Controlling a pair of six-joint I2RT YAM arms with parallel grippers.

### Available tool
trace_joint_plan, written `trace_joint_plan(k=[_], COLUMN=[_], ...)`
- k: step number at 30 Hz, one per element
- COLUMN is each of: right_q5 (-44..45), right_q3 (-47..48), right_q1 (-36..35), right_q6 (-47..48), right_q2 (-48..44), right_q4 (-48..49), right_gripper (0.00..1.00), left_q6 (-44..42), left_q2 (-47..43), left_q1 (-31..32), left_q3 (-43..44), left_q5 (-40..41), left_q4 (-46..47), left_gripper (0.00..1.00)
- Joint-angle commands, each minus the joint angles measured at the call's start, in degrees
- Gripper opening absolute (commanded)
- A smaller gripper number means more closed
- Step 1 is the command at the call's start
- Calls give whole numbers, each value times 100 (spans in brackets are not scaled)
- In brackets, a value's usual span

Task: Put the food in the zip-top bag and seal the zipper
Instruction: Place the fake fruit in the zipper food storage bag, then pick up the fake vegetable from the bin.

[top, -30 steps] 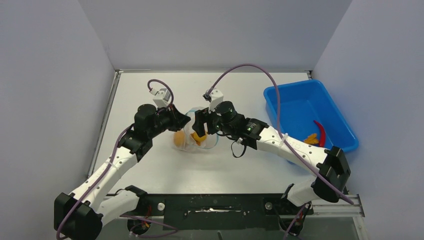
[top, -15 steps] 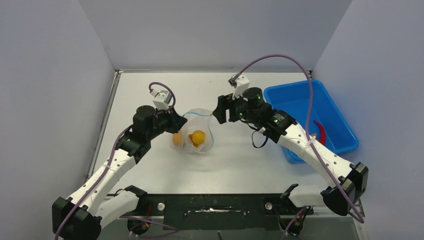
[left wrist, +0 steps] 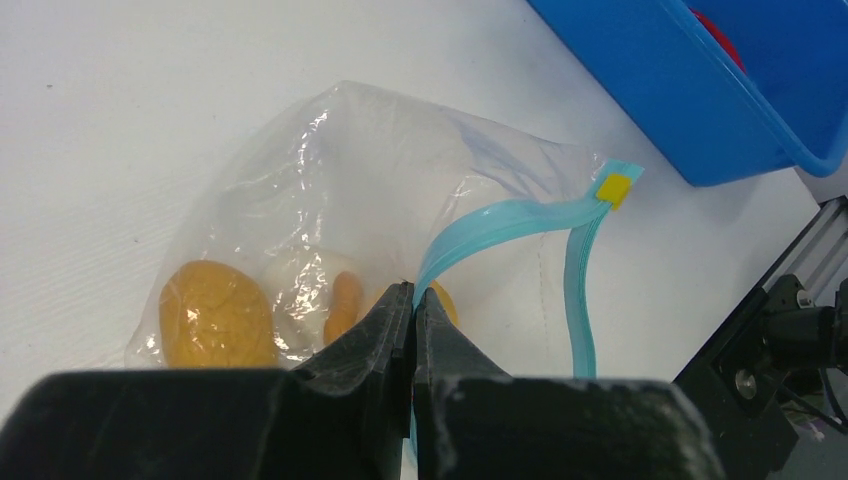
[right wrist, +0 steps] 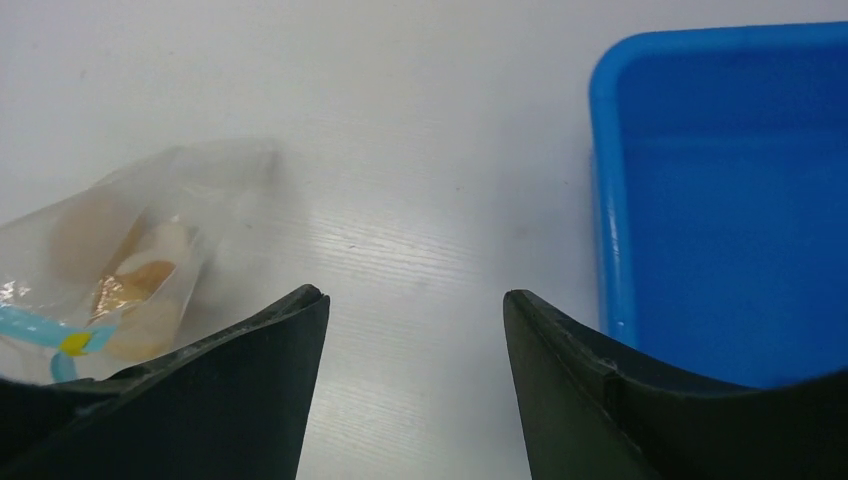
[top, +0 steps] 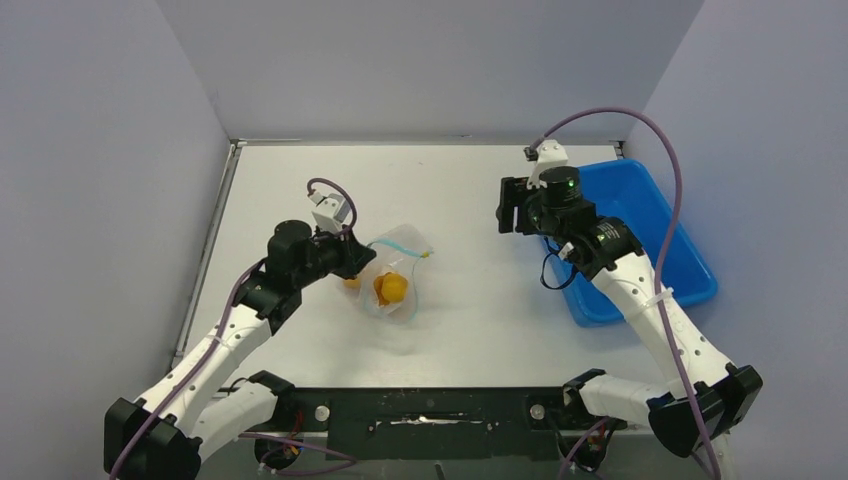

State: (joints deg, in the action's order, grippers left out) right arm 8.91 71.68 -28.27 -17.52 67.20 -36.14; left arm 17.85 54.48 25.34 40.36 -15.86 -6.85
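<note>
White worktop, pale grey walls. Centre-left, the clear zip-top bag lies crumpled, orange fruit inside, mouth gaping. The left hand pinches its blue-green zipper; the right hand hangs spread by the blue tray.
</note>
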Motion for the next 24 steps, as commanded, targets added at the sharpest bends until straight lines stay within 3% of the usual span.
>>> trace_joint_plan(k=[1,12,18,24], right_q5=[252,20,614,71], right_q3=[79,-657,-805,-901], right_q1=[475,1972,2945,4022], right_q6=[17,-322,-402,-260], right_q2=[-190,142,406,790], right_q4=[-266,-5,166,589], right_gripper=[65,62,62,60], left_q6=[-115,-413,-359,-811], left_q2=[90,-49,-387,-275], left_q1=[-38,-38,-38,239], left_q3=[73,-204,-866,-745], left_q5=[-461,-731,-869,-439], left_q4=[404,962,1902,1353], left_gripper=[0,0,0,0])
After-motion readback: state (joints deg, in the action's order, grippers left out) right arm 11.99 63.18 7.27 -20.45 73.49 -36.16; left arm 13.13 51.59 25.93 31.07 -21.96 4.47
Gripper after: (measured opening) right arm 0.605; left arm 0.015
